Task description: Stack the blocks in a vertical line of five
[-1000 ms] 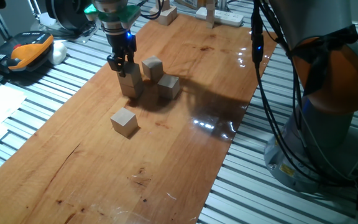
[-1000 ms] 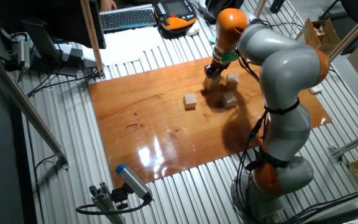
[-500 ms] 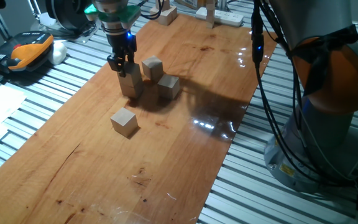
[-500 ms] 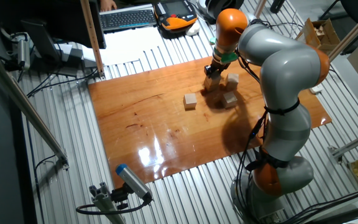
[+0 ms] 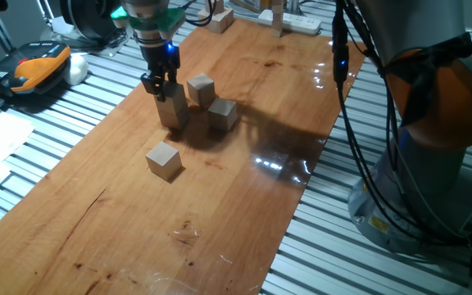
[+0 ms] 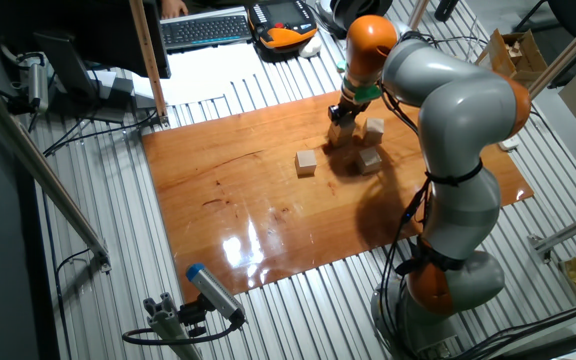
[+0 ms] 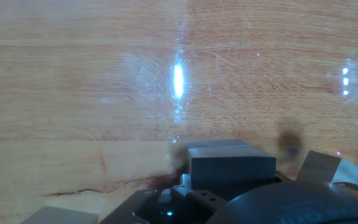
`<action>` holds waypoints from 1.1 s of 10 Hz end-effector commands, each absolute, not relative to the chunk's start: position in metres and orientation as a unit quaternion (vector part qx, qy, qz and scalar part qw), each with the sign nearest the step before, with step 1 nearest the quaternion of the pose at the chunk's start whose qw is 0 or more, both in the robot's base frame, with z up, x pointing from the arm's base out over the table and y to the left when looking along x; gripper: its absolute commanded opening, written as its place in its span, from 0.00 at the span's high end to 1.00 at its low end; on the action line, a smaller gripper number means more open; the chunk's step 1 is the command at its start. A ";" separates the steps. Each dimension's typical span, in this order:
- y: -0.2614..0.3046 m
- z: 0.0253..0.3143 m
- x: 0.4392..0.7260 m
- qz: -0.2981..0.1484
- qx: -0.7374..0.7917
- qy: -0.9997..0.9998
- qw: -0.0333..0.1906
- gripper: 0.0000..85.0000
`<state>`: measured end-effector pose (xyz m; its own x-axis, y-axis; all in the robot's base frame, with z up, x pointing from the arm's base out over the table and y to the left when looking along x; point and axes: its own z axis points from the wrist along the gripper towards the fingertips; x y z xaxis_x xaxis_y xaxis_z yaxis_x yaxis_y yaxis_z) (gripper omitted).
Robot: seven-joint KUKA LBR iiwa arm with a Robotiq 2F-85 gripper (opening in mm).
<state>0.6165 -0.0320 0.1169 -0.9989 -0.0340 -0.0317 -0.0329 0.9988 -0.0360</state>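
On the wooden board, two blocks form a short stack [image 5: 173, 113], also visible in the other fixed view [image 6: 341, 137]. My gripper [image 5: 160, 84] [image 6: 343, 113] is down on the stack's upper block, and its dark fingers [image 5: 148, 82] look shut on it. A loose block [image 5: 201, 88] lies just right of the stack, another block [image 5: 222, 113] sits in front of that one, and a third block [image 5: 164, 160] [image 6: 307, 162] rests apart, nearer the camera. The hand view shows bare board, blocks and grey gripper parts [image 7: 229, 163].
The robot's base and cables [image 5: 433, 147] stand at the right of the board. A white power strip [image 5: 297, 23] and a wooden piece [image 5: 220, 18] lie at the far end. An orange-and-black pendant [image 5: 31, 67] and papers sit off the board's left edge.
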 end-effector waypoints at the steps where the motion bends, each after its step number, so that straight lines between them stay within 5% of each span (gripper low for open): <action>1: -0.032 0.117 0.616 -0.019 -0.015 1.000 0.017 0.40; 2: -0.032 0.117 0.616 -0.019 -0.011 1.000 0.018 0.20; 11: -0.030 0.134 0.617 -0.009 0.006 1.000 0.019 0.20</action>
